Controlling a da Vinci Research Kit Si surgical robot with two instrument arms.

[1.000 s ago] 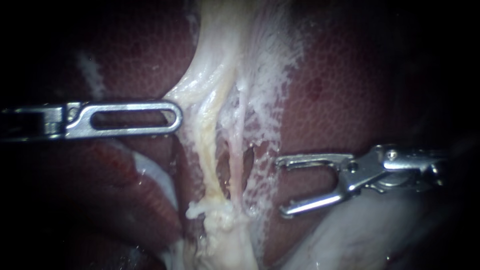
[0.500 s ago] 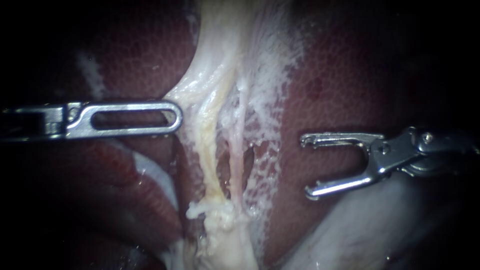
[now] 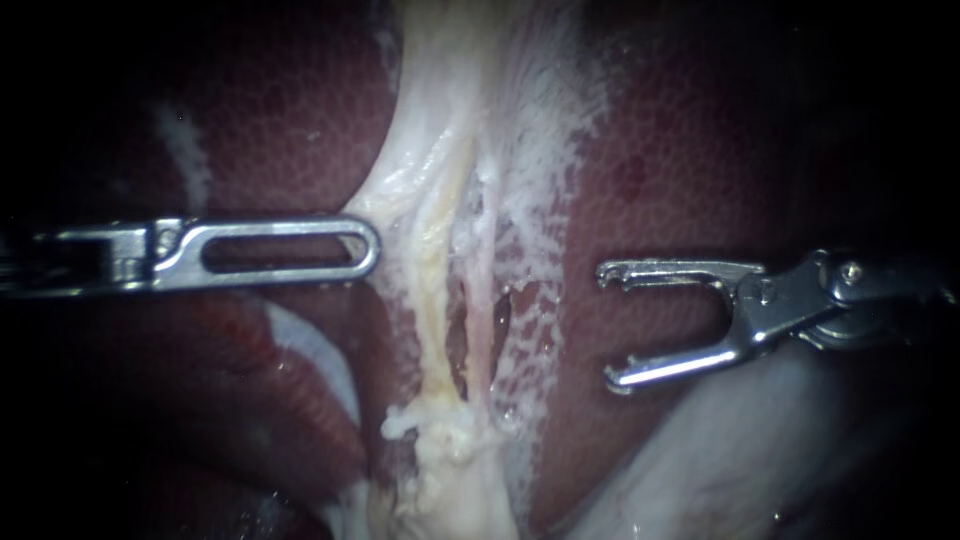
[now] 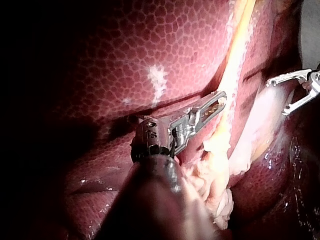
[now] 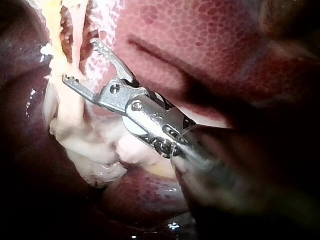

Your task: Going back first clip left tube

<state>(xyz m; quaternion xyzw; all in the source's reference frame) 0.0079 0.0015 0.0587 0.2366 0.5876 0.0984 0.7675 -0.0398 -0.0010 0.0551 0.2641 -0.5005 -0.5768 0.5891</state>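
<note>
Backing out toward the right, my right instrument point(image 3: 606, 325), a bright steel shaft ending in two slim hooked jaws, now sits well clear of the tubes over the mottled dark-red liver point(image 3: 660, 150). A second ago its tips were just beside them. Its jaws stand spread wide with nothing between them. My left instrument point(image 3: 368, 250), a steel shaft with a long slotted jaw, has slid a little toward the tubes. Its jaws are pressed together on the edge of the glistening white sheet of tissue point(image 3: 420, 170), which looks less tented than before. The left tube point(image 3: 432, 300), a yellowish cord running down the middle of the view, lies beside the thinner pinkish right tube point(image 3: 487, 290), with a dark slit between them. No clip shows on either.

To finish the retreat well, I judge the right instrument should travel straight along its own shaft. Its jaws are best held open so the hooked tips cannot snag the lacy film beside the tubes, and it should be lifted off the liver, not dragged across it. A steady left hold would keep the left tube stretched and exposed.
</note>
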